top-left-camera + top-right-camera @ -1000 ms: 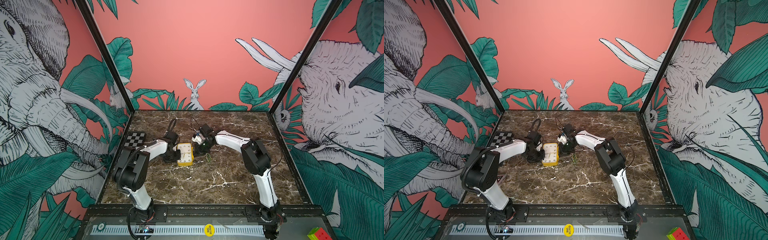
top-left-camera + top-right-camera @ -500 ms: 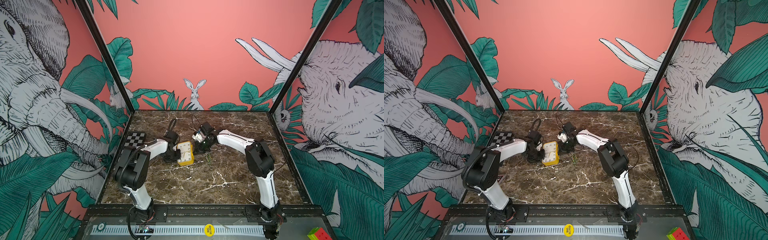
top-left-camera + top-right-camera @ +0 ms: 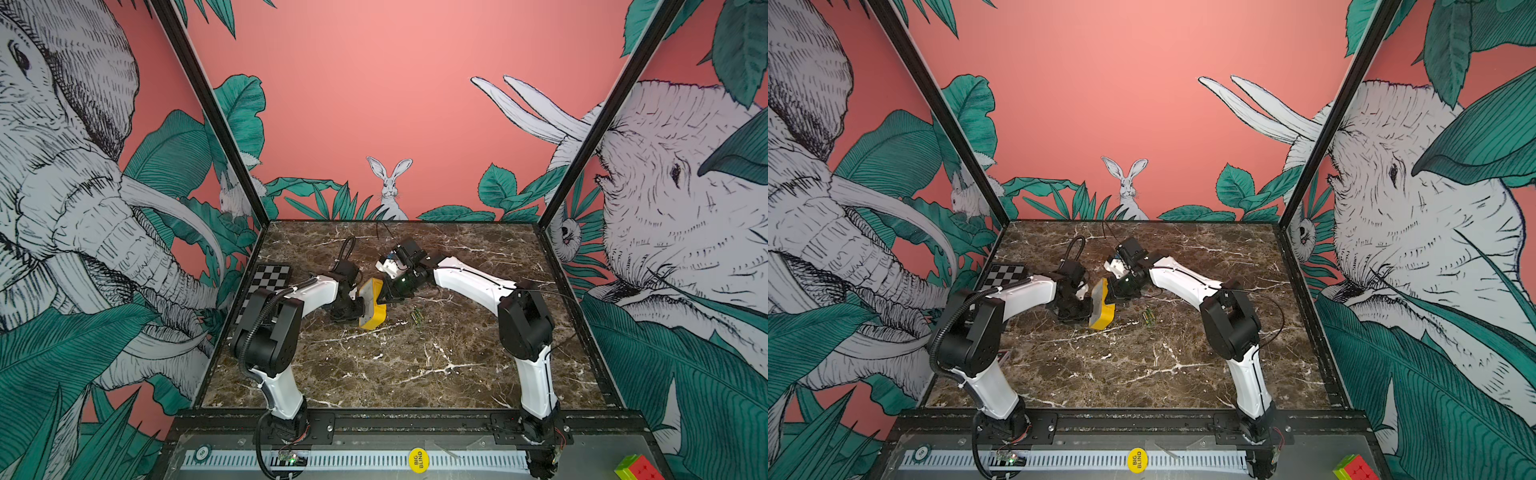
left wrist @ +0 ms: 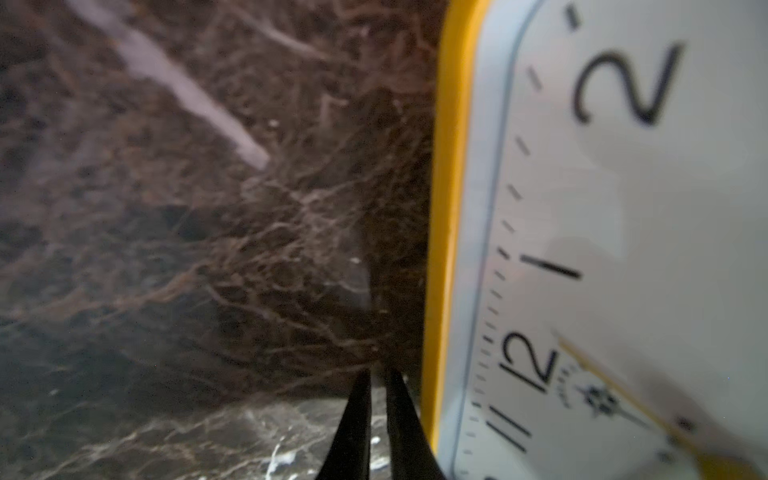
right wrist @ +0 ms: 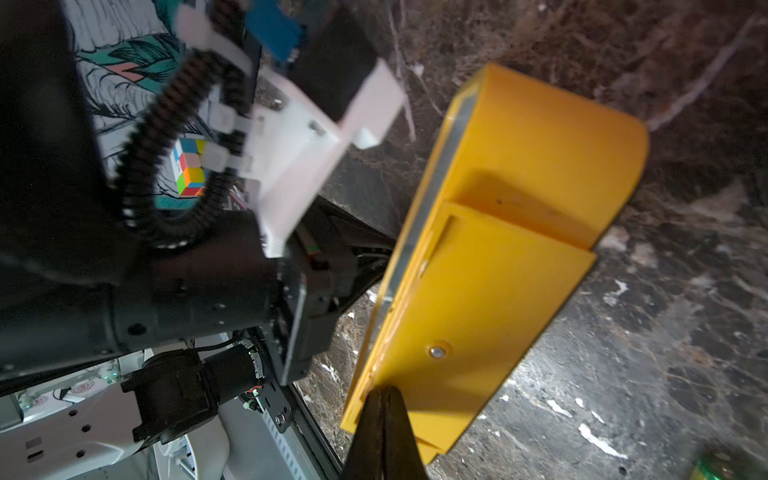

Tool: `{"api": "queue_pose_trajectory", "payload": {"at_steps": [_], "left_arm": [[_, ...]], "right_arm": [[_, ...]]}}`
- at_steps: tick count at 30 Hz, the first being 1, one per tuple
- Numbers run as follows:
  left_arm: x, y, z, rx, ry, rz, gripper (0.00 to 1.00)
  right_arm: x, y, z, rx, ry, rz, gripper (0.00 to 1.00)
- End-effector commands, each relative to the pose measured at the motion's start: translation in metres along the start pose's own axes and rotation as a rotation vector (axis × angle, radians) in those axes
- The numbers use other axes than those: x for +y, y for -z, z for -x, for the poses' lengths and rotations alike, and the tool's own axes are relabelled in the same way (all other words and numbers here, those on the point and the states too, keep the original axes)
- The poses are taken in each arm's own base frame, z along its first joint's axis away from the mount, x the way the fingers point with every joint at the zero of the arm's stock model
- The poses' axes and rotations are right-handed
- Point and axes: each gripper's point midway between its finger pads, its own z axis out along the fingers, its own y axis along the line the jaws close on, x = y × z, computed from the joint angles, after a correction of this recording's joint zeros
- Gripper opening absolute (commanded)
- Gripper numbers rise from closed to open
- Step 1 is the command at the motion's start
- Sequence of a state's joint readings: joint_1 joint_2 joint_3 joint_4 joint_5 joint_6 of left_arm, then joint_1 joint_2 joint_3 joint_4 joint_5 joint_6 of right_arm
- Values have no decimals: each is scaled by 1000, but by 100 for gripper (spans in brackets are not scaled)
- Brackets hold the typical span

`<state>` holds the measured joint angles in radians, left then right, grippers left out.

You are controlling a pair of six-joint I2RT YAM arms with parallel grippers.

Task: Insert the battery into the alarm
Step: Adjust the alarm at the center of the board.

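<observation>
The yellow alarm stands tilted on one edge at the middle of the marble table, between my two grippers. Its white dial faces the left gripper, whose jaws sit beside the yellow rim with only a thin slit between them and nothing held. The right gripper is shut, and its tips touch the alarm's yellow back near a screw. Two small green batteries lie on the table just right of the alarm. One battery shows at the edge of the right wrist view.
A checkerboard card lies at the table's left edge behind the left arm. Illustrated walls close in the left, back and right sides. On the front ledge sit a yellow disc and a colour cube.
The alarm lay flat a second ago and now stands tipped up on its edge, dial toward the left arm. The right gripper has pressed in against its back. The left jaws have parted slightly.
</observation>
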<state>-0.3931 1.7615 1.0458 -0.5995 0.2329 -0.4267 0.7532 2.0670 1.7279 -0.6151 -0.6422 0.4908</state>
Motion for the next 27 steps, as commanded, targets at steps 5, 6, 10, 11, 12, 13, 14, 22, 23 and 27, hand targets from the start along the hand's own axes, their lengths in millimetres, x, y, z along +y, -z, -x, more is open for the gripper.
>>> {"api": "queue_pose_trajectory", "payload": {"at_steps": [5,6,10,11,12,13,14,22,23,27], "left_arm": [[-7,-10,-6,12,-23,-26,14],[-6,-8,-6,4,-25,-21,14],[-2,2,-5,-47,-34,-3,16],[-1,6,-4,-64,-37,2,18],[0,9,-4,-77,-39,8,20],[1,12,-4,-89,-39,14,21],[2,13,-4,-95,-39,18,21],[5,34,-5,-157,-57,30,23],[5,40,-3,-172,-61,34,25],[5,77,4,-254,-68,75,40]], "right_arm": [[2,-11,-7,48,27,-45,0],[1,-12,-7,49,26,-49,0],[0,-8,-4,32,42,-66,0],[1,-7,-3,27,49,-70,0],[1,-5,-2,20,55,-76,0],[1,-5,-2,21,57,-76,0],[1,-5,-2,23,58,-75,0],[30,12,11,-44,143,-44,3],[32,15,13,-54,150,-47,5],[31,30,15,-84,185,-94,22]]}}
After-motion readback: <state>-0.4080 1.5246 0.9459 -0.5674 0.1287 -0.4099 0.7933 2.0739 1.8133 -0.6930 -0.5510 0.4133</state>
